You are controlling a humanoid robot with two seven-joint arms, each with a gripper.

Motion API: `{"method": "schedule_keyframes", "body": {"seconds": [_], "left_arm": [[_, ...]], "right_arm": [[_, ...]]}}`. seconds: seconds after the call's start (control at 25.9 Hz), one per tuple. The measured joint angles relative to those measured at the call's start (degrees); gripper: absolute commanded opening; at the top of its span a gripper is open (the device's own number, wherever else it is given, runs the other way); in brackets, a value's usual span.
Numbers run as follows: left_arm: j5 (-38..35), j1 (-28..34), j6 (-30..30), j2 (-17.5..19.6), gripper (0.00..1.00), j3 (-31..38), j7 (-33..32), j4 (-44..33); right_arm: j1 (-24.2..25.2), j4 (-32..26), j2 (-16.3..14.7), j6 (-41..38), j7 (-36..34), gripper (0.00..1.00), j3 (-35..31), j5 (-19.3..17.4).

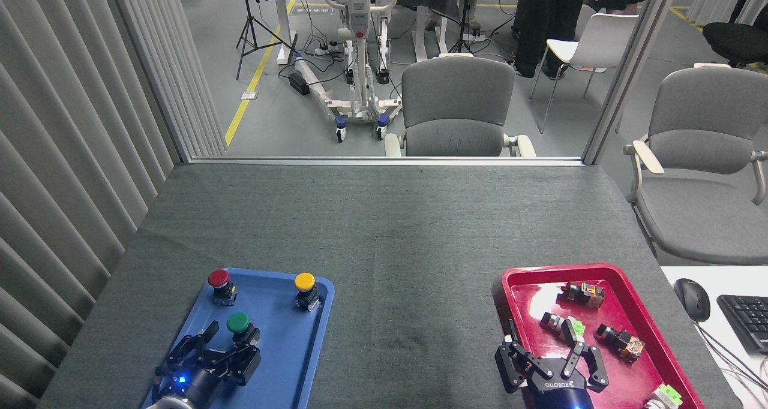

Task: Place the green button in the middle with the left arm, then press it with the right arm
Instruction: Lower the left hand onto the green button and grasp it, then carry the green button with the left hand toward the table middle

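Observation:
The green button (238, 323) stands upright in the blue tray (287, 361), near its middle. My left gripper (230, 342) is over the near part of that tray, open. One finger reaches up just left of the button. The other fingers sit just below its black base, and I cannot tell whether they touch it. My right gripper (549, 348) hangs open over the near left part of the red tray (534, 277), holding nothing. The middle (414, 289), plain dark grey cloth, lies between the two trays.
A red button (218, 279) and a yellow button (305, 282) stand at the blue tray's far end. Several small switch parts (564, 326) lie in the red tray. A mouse (692, 299) and keyboard (747, 322) sit at the right. Grey chairs (457, 106) stand beyond the table.

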Motion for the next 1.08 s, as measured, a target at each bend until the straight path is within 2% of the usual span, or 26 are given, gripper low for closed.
{"method": "schedule_keyframes", "body": {"seconds": [0.27, 0.39, 0.5, 0.62, 0.73, 0.85, 0.97, 1.08], "left_arm": [[-0.1, -0.2, -2.1, 0.2, 0.00, -2.8, -0.3, -1.4], [-0.1, 1.0, -3.6, 0.0, 0.00, -3.2, 0.6, -8.1], [-0.1, 2.0, -7.1, -1.1, 0.00, -4.3, 4.3, -15.8], [-0.4, 0.6, -8.3, -3.6, 0.00, -8.8, 6.5, -17.8], [-1.1, -3.7, -6.2, -7.9, 0.00, -15.7, 6.0, -12.0], [-2.6, -8.8, -2.6, -14.1, 0.00, -22.4, 3.9, -0.9], [-4.9, -11.9, -0.1, -18.8, 0.00, -25.5, 3.3, 6.6], [-5.8, -13.1, 1.0, -20.7, 0.00, -26.6, 3.1, 10.0]], "right_arm": [[0.0, 0.1, 0.0, 0.1, -0.1, 0.95, 0.4, 0.4], [0.0, 0.1, 0.0, 0.1, -0.2, 0.96, 0.5, 0.4], [0.0, 0.2, 0.0, 0.1, -0.3, 0.96, 0.5, 0.4], [-0.1, 0.2, 0.0, 0.2, 0.0, 0.95, 0.4, 0.5], [-0.1, 0.2, 0.0, 0.2, 0.1, 0.95, 0.4, 0.5], [-0.1, 0.3, -0.1, 0.2, 0.1, 0.95, 0.4, 0.5], [-0.1, 0.3, -0.2, 0.3, 0.3, 0.95, 0.4, 0.5], [-0.1, 0.3, -0.2, 0.3, 0.3, 0.95, 0.2, 0.5]]}}
